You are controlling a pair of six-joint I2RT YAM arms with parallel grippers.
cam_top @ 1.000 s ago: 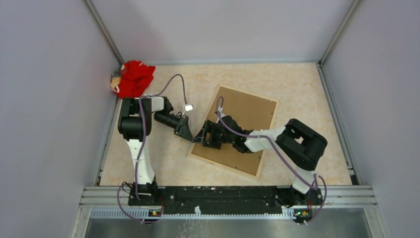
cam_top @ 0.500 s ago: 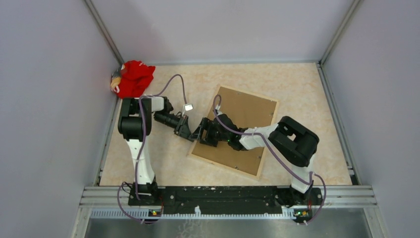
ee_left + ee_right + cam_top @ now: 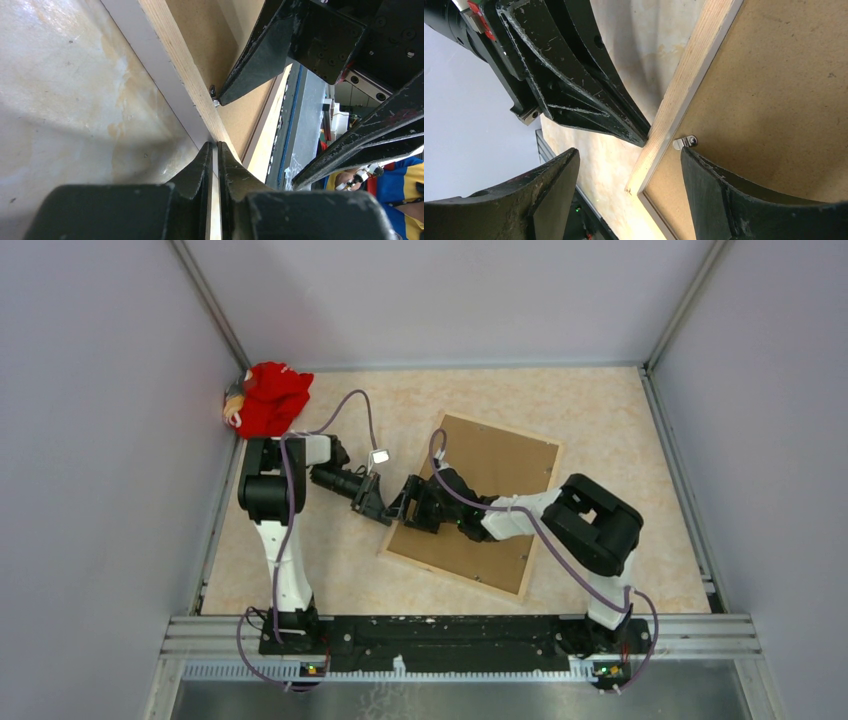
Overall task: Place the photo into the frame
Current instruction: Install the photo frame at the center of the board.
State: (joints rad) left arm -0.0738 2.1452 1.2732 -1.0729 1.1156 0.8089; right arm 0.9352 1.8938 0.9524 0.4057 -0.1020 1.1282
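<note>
Currently: thin white rectangular picture frame (image 3: 455, 576) laid tilted mid-table, brown backing board (image 3: 500, 465) upward | left gripper (image 3: 216, 147) stretched rightwards, low, shut against its left wooden edge | right gripper (image 3: 626, 155) reached leftwards, jaws spread above that edge.

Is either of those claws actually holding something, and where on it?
The left gripper is shut against the frame's light wood edge, holding nothing; the right gripper is open, holding nothing.

We log: frame (image 3: 450, 576) on counter (image 3: 600, 420), centre | backing board (image 3: 500, 465) in it | cloth (image 3: 268, 398) far-left corner | left tool (image 3: 216, 145) on frame's left edge | right tool (image 3: 629, 152) straddling same edge
</note>
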